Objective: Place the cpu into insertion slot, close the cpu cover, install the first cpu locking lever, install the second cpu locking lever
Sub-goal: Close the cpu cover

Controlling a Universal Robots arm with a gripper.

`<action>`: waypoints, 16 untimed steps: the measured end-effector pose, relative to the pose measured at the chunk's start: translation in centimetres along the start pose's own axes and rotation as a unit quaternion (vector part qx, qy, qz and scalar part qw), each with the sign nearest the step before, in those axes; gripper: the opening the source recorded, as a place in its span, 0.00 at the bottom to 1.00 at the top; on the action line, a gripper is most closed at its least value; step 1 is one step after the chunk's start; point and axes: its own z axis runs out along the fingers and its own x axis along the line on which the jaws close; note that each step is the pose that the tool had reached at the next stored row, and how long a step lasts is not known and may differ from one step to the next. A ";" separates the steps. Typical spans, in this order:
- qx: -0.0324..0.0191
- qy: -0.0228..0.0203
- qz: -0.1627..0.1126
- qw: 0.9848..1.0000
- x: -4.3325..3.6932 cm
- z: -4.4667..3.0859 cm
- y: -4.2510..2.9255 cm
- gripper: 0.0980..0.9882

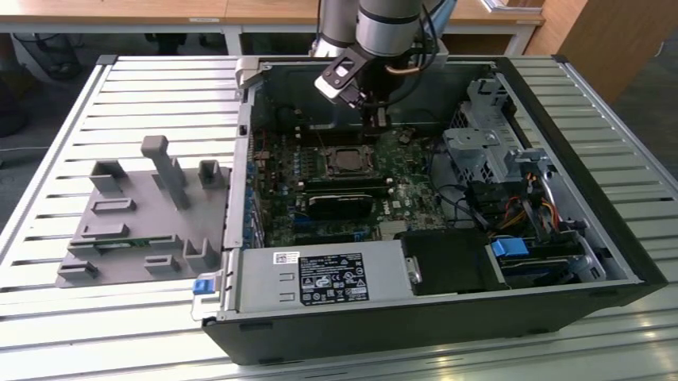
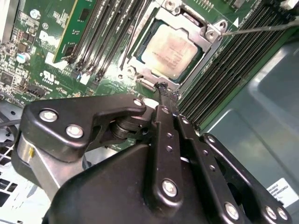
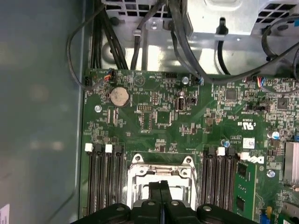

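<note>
The pincer point(image 2: 162, 89), its two fingers pressed together, has its tip just beside a corner of the cover point(image 2: 154, 19). The cover lies flat around the chip point(image 2: 172, 50), which is seated in the socket point(image 1: 325, 159). In the exterior view the pincer hangs at the socket's one o'clock, inside the computer case point(image 1: 424, 333) on the counter point(image 1: 159, 87).

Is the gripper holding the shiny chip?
No, the cpu lies flat inside the cpu cover's window, beyond the gripper's tips.
</note>
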 end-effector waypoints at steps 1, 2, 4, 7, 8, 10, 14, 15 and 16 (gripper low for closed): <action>0.000 0.000 0.000 1.000 0.00 0.04 -0.10 0.02; 0.000 0.000 0.000 1.000 0.00 0.07 -0.21 0.02; 0.000 0.000 0.000 1.000 0.00 0.09 -0.43 0.02; 0.000 0.000 0.000 1.000 0.02 0.11 -0.85 0.02; 0.000 0.000 0.000 1.000 0.02 0.12 -0.96 0.02; 0.000 0.000 0.000 1.000 0.02 0.12 -1.09 0.02; 0.000 0.000 0.000 1.000 0.03 0.12 -1.59 0.02; 0.000 0.000 0.000 1.000 0.04 0.12 -1.72 0.02; 0.000 0.000 0.000 1.000 0.04 0.12 -1.84 0.02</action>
